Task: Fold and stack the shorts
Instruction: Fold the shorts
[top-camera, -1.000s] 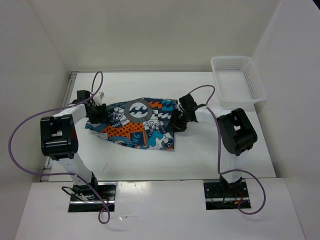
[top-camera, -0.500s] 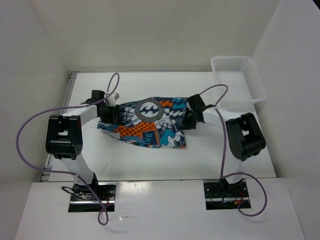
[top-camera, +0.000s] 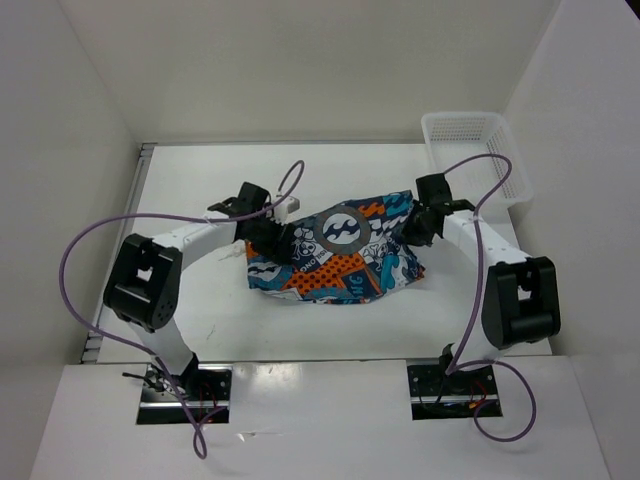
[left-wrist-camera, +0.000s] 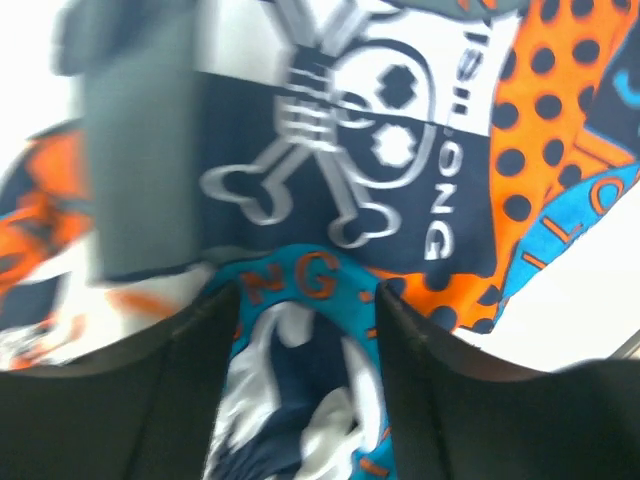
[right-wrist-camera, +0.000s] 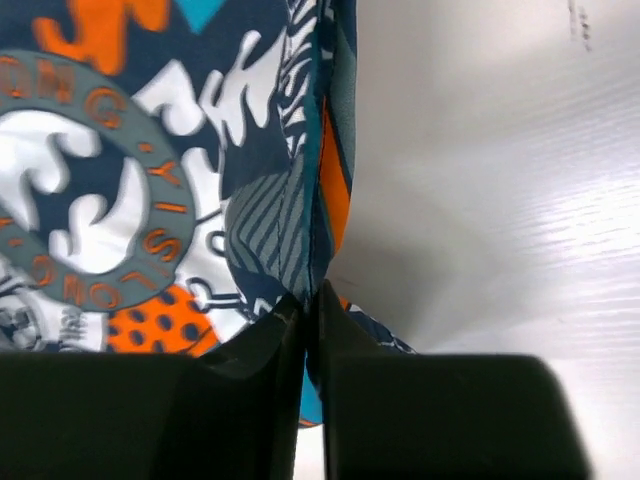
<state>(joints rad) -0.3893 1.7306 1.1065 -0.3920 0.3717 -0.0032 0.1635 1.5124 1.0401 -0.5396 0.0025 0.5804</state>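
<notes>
shorts (top-camera: 340, 255) lie abt mid-table, a bit right of ctr, spread w/ the round wave logo facing up and the near edge rumpled. the left end is bunched up and the right end is pulled into a raised fold. left gripper (top-camera: 268, 238) is on the left end. on its wrist cam i see teal-edged fabric loose beneath the two fingers (left-wrist-camera: 190, 350), jaws open and still opening over it, w/ the skull print just beyond. right gripper (top-camera: 418, 225) has the right edge. its fingers (right-wrist-camera: 270, 335) are pressed nearly together w/ a thin doubled fold of cloth pinched btwn them. white table (top-camera: 200, 190) shows all round the cloth. white mesh basket (top-camera: 475, 160) sits at the far right corner, apart from the shorts, just beyond the right arm.
</notes>
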